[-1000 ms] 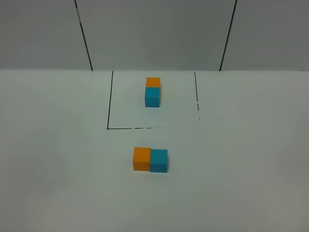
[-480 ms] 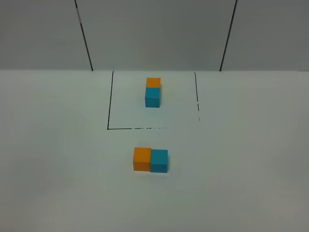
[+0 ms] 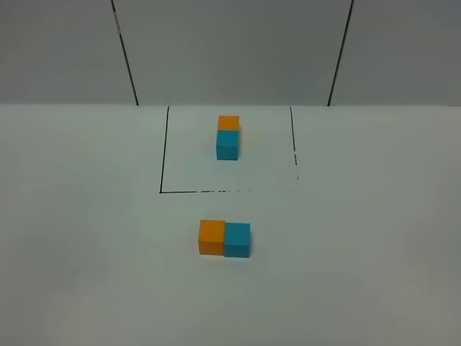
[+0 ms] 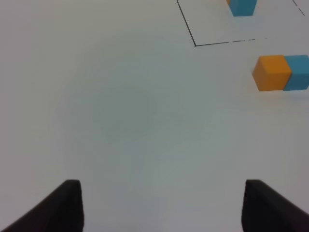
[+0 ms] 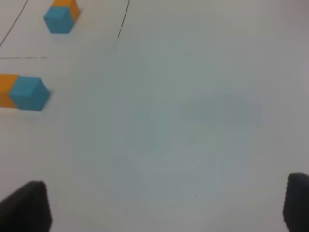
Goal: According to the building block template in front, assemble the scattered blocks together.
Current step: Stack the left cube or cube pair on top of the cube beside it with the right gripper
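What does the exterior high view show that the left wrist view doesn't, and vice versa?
Only exterior high: the whole black outline, the template's orange cube in full, the back wall. Only left wrist: the left gripper, fingers about half open. Both: the loose orange cube touching the loose cyan cube side by side, plus the template's cyan cube.

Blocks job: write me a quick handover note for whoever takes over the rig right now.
Left hand: open, empty, off to the side of the blocks.
Right hand: open, empty, also off to the side.
Template pair: inside the black outline, orange behind cyan.
Loose orange block and cyan block: touching side by side in front of the outline, orange on the left.
Done: blocks joined.
Left: perhaps turn them front-to-back like the template.
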Tool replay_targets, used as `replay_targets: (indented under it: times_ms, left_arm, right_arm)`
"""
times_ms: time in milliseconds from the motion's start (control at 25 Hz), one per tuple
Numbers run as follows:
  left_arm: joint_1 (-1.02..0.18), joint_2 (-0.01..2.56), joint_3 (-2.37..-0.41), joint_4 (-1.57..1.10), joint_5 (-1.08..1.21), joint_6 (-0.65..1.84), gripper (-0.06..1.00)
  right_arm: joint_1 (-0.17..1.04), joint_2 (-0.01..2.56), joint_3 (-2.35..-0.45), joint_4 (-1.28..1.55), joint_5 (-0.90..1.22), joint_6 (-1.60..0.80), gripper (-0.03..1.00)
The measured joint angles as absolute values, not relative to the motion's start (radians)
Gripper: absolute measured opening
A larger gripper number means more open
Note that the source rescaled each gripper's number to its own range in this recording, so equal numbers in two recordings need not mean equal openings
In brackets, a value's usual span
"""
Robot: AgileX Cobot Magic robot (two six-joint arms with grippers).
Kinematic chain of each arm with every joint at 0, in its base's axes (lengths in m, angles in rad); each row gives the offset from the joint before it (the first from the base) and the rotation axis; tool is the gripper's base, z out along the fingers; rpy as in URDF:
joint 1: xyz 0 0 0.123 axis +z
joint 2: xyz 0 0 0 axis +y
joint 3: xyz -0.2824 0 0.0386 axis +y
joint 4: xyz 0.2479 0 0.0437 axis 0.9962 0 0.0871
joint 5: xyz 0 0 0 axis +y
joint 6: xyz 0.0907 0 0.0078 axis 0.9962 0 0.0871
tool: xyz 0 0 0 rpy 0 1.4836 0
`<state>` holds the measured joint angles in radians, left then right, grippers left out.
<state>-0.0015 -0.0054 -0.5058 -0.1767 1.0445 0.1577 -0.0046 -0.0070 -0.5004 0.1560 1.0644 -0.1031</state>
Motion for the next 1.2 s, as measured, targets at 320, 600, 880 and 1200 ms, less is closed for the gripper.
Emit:
replay_targets:
  times_ms: [320, 600, 880, 1200]
  left_arm:
    - [-0.001, -0.005, -0.506, -0.177, 1.045, 0.158, 0.49]
    - [-0.001, -0.005, -0.506, -0.177, 1.045, 0.158, 0.49]
    - [-0.001, -0.005, -0.506, -0.177, 1.045, 0.159, 0.49]
    - [-0.001, -0.005, -0.506, -0.177, 1.045, 0.159, 0.49]
  right_arm:
    - [-0.005, -0.007, -0.5, 0.156, 1.064, -0.099, 0.92]
    - [-0.005, -0.007, -0.5, 0.156, 1.064, -0.099, 0.9]
    - [-0.005, -0.007, -0.5, 0.156, 1.062, -0.101, 0.85]
    - [-0.005, 0.217, -0.578, 0.309, 1.019, -0.383, 0.85]
